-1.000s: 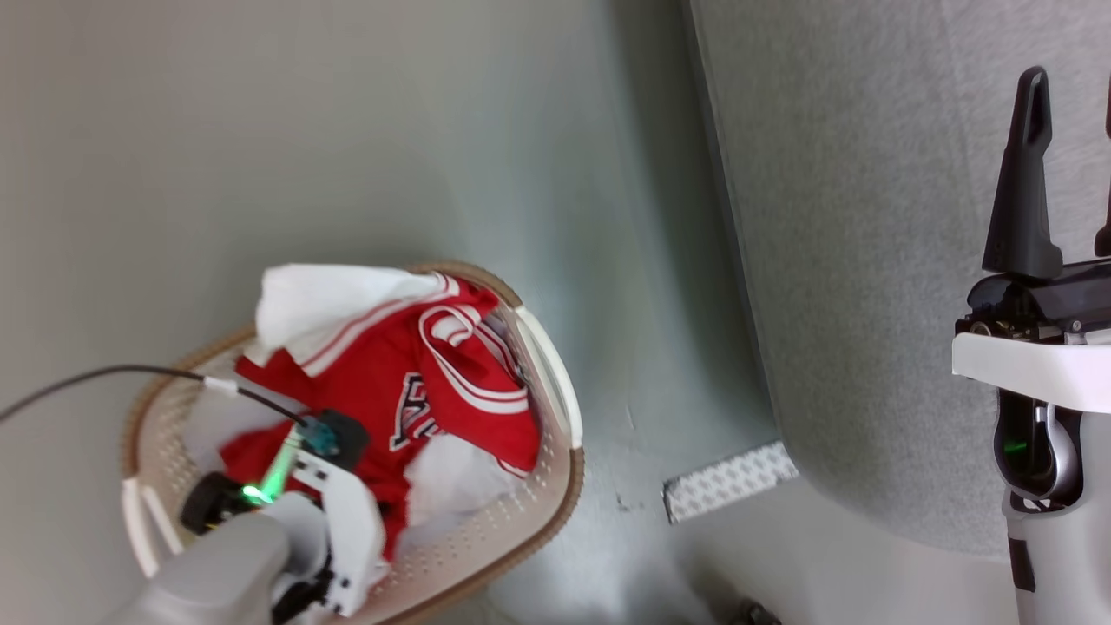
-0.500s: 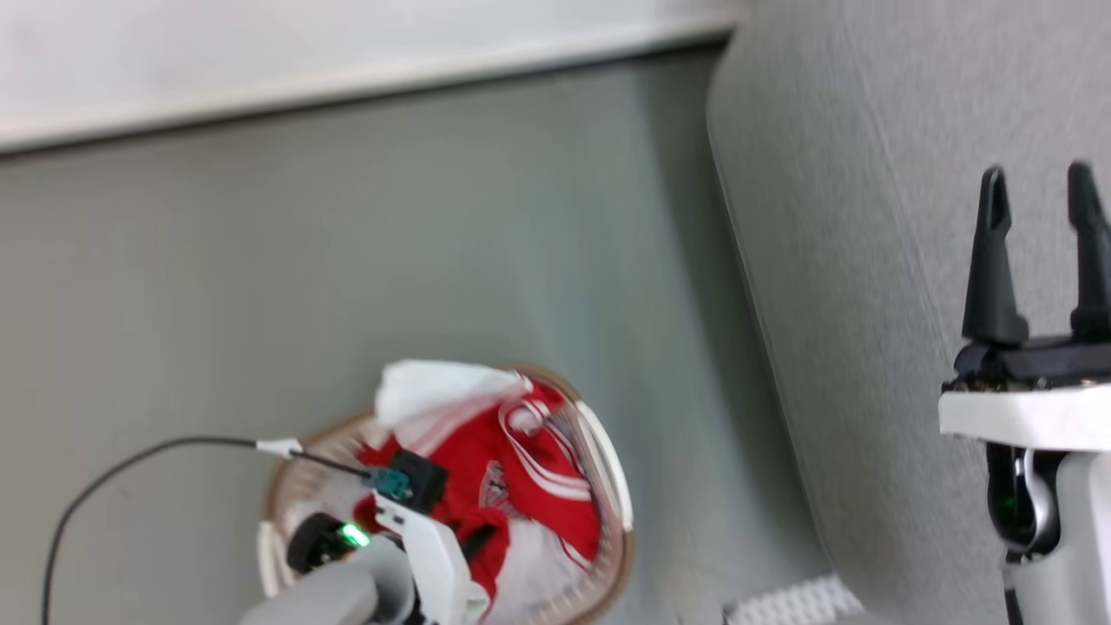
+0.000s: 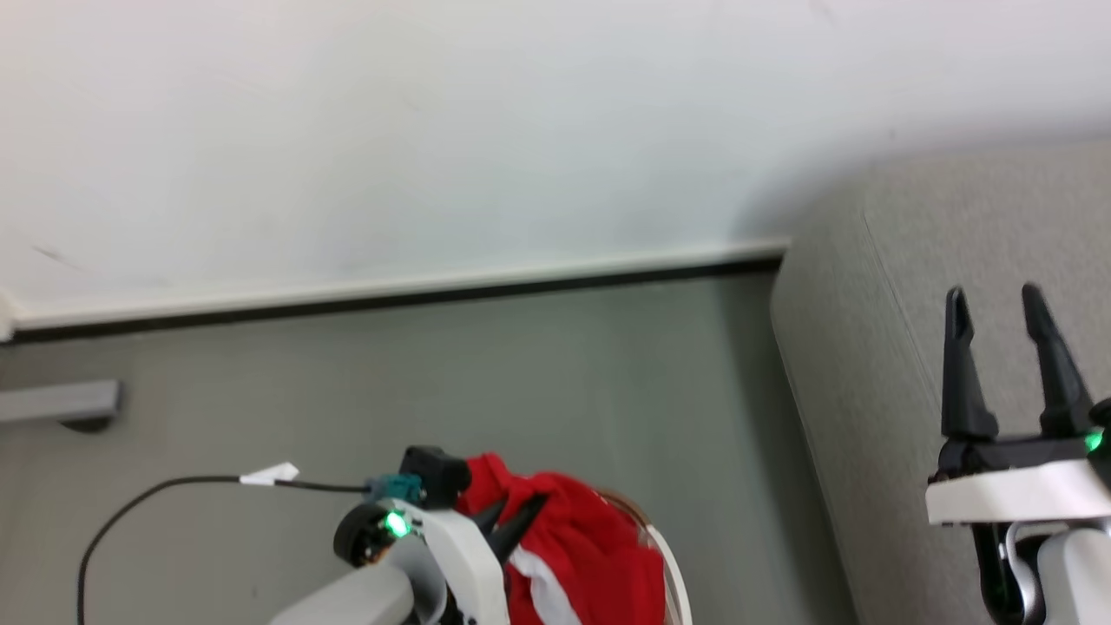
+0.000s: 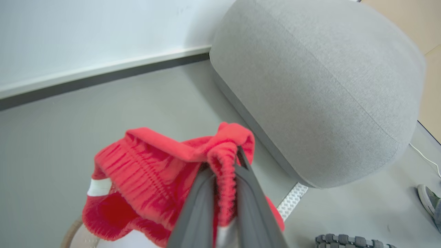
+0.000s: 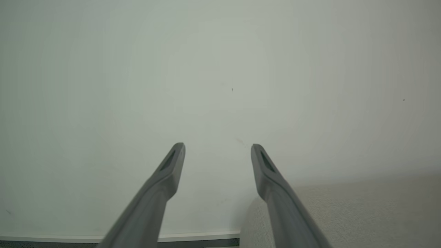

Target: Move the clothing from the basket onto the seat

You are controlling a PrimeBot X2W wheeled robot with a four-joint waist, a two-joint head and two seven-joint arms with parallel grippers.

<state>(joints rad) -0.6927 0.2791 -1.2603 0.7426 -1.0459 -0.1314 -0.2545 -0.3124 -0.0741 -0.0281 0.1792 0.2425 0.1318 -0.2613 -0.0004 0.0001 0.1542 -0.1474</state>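
The left gripper (image 4: 224,160) is clenched on the gathered band of a soft red garment with a white stripe (image 4: 151,172). The cloth bunches between its fingers and hangs left of and beneath them. The rounded white plastic basket with tan-brown rim (image 3: 675,569) sits below. The large grey woven-fabric seat (image 4: 310,86) lies ahead-right, apart. The right gripper (image 3: 992,299) is spread and holds nothing.

Grey forearm (image 3: 347,603), white wrist brackets (image 3: 1007,501), dark tapered fingers (image 3: 959,373), black cable (image 3: 208,478)
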